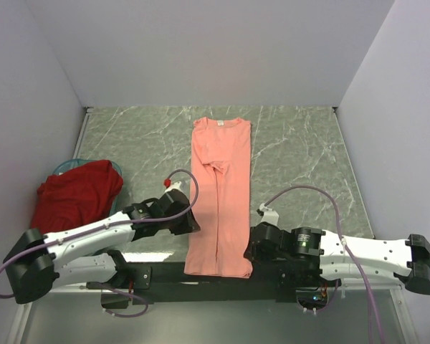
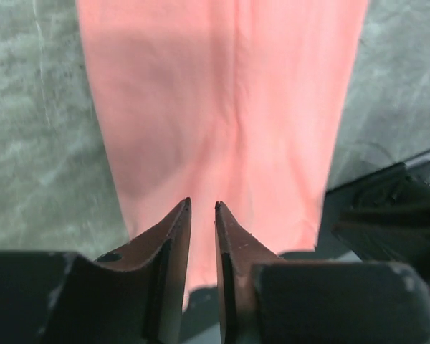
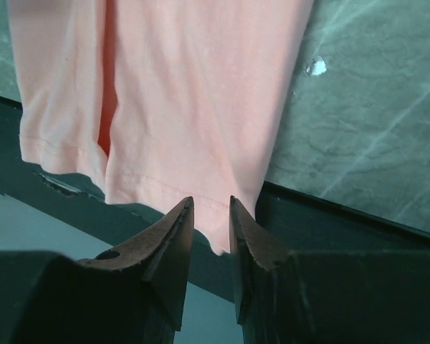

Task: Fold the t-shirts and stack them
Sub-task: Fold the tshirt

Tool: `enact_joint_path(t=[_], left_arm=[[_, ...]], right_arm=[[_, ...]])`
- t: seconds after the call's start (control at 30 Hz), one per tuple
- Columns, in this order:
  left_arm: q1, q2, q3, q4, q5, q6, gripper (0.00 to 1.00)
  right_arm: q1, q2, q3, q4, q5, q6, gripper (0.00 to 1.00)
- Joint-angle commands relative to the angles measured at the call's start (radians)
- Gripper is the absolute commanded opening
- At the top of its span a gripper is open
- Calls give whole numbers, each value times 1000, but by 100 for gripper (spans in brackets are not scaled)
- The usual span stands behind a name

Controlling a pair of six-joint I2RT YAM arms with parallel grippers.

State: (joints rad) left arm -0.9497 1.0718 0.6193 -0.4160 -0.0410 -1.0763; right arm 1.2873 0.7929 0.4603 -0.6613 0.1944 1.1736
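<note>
The salmon-pink t-shirt (image 1: 222,193) lies folded lengthwise into a long narrow strip down the middle of the table, collar at the far end, hem hanging over the near edge. My left gripper (image 1: 193,222) is at the strip's left edge. In the left wrist view its jaws (image 2: 201,204) stand slightly apart above the pink cloth (image 2: 222,107). My right gripper (image 1: 249,247) is at the hem's right corner. In the right wrist view its jaws (image 3: 211,199) stand slightly apart with the hem corner (image 3: 222,240) between them. The dark red t-shirt (image 1: 75,193) lies crumpled at the left.
The dark red shirt rests on a teal round basket (image 1: 68,165) at the table's left edge. The green marble table (image 1: 301,150) has white walls on three sides. A black mounting strip (image 1: 201,274) runs along the near edge under the hem.
</note>
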Motion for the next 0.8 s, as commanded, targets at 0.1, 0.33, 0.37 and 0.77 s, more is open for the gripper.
enact_joint_path(t=[0.1,0.33,0.37,0.77], left_arm=[[22,105,-145,218,108,30,22],[22,65,-251,212,127,-7,21],[22,56,-251,186,124,-7,21],[29,-16,-201,65,107,30,24]], right_arm=[[4,71,-23,158,-29,-11,33],[6,66,-170,266,-127,20,32],[7,60,-181,266,-141,21,32],[15,-64,-193,157,-141,12,33]])
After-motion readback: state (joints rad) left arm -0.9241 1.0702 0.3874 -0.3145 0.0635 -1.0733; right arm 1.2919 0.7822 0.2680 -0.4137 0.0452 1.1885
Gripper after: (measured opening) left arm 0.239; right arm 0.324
